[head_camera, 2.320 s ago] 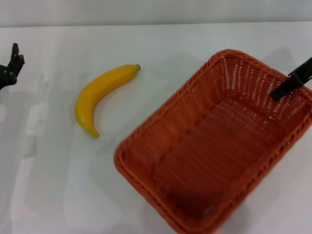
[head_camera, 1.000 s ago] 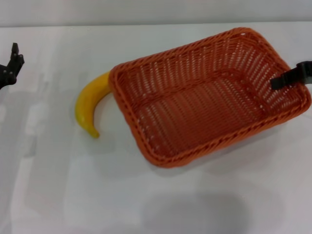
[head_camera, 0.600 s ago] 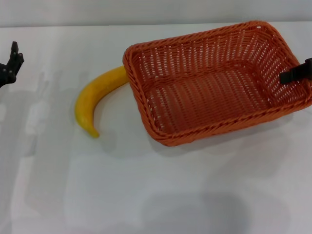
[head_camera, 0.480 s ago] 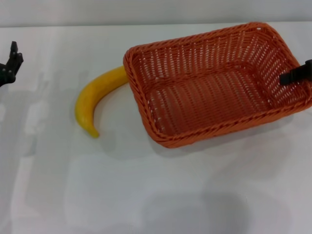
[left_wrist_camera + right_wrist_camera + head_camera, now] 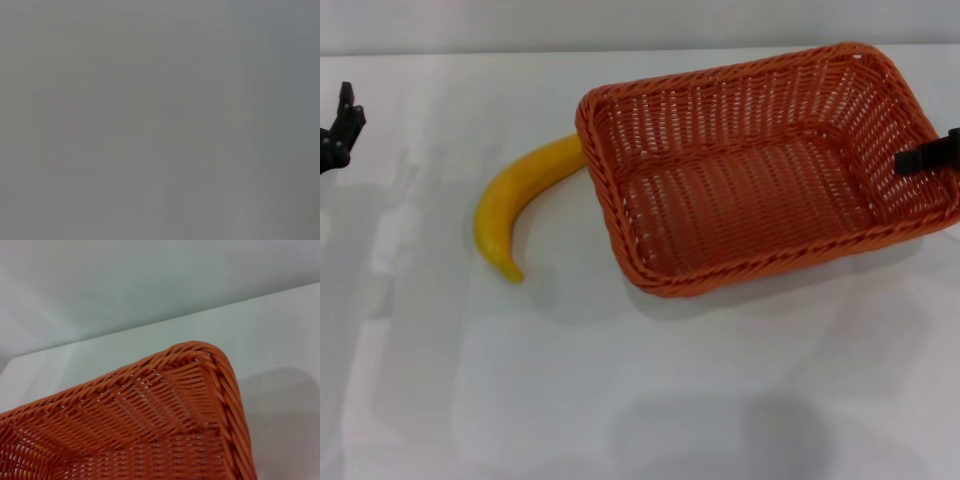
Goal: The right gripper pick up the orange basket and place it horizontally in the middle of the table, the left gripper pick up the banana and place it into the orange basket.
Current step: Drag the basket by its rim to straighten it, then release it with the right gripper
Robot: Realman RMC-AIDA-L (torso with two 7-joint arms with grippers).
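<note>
The orange basket [image 5: 760,170] lies lengthwise across the white table [image 5: 620,400], right of centre, its open side up. My right gripper [image 5: 932,156] reaches in from the right edge and is shut on the basket's right-hand wall; one dark finger shows inside the rim. The right wrist view shows a rounded corner of the orange basket [image 5: 150,410] close up. The yellow banana [image 5: 510,205] lies to the basket's left, its upper end hidden behind the basket's left rim. My left gripper [image 5: 340,130] sits parked at the far left edge, well away from the banana.
The table's back edge [image 5: 640,50] runs along the top of the head view, with a grey wall behind. White tabletop [image 5: 280,340] shows beyond the basket's corner in the right wrist view. The left wrist view shows only a blank grey surface.
The basket has swung from a steep diagonal near the front to lying lengthwise farther back, covering the banana's upper end. Over the last half second it barely shifted. The left arm stayed put.
</note>
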